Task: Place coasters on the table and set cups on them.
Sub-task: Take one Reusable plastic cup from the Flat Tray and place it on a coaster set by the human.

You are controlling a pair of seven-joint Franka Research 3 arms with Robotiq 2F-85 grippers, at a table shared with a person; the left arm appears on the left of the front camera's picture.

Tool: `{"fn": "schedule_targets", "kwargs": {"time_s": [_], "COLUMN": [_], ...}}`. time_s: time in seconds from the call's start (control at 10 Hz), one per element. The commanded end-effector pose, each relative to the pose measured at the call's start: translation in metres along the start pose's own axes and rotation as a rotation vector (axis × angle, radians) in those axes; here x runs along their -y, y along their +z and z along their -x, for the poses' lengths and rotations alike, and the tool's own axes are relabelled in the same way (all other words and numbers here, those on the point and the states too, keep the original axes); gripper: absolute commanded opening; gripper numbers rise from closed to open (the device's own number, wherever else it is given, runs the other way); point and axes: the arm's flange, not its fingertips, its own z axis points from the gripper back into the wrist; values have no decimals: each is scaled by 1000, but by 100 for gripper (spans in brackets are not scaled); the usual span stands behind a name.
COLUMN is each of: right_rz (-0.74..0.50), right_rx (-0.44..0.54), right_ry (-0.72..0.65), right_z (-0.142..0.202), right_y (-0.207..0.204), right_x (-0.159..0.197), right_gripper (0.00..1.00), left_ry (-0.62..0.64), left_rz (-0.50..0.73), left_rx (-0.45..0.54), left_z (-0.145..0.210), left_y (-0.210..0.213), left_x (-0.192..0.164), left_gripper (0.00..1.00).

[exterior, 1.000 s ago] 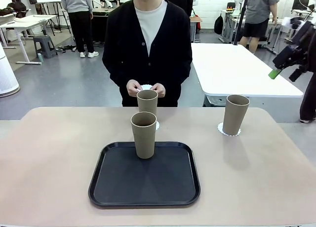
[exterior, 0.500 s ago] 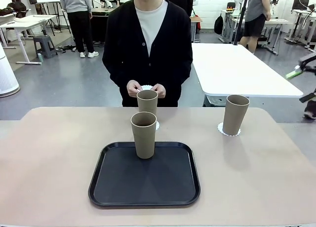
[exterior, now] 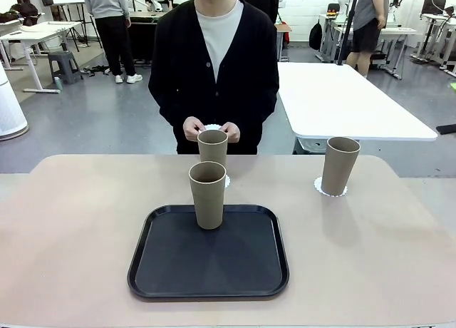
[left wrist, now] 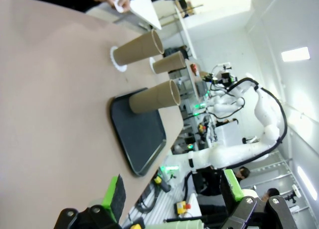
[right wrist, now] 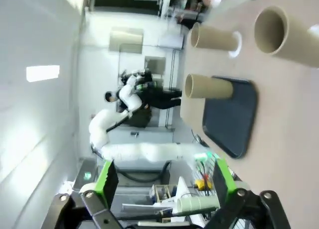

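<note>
One beige cup stands upright on the black tray. Behind it, a second cup rests on a white coaster on the tan table. The third cup stands on a coaster at the right. The person's hands hold another coaster at the far edge. My left gripper is open and holds nothing, off to the side of the cups. My right gripper is open too, away from the nearest cup and the tray.
A white rectangular table stands behind at the right. The person stands at the far edge of the table. There is bare tabletop left and right of the tray. The other white arm shows far off in the left wrist view.
The right arm's gripper, seen at the right edge of the front view, has drawn away to the right and out of that view. Cups, coasters and the person's hands have stayed put.
</note>
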Motion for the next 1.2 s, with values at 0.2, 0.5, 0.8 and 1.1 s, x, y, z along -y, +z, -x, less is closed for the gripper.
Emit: {"fn": "schedule_targets", "kwargs": {"time_s": [0.2, 0.5, 0.8, 1.1], "right_rz": [115, 110, 88, 113], "right_rx": [-230, -135, 42, 72], "right_ry": [83, 36, -28, -46], "right_z": [-7, -13, -19, -24], "right_y": [45, 50, 53, 50], "right_x": [36, 39, 43, 42], "right_gripper": [100, 100, 100, 100], "left_ry": [2, 2, 2, 2], "left_rz": [-3, -3, -3, -3], "left_rx": [0, 0, 0, 0], "left_z": [2, 2, 2, 2], "left_y": [0, 0, 0, 0], "left_x": [1, 1, 1, 1], "left_gripper": [100, 100, 100, 100]}}
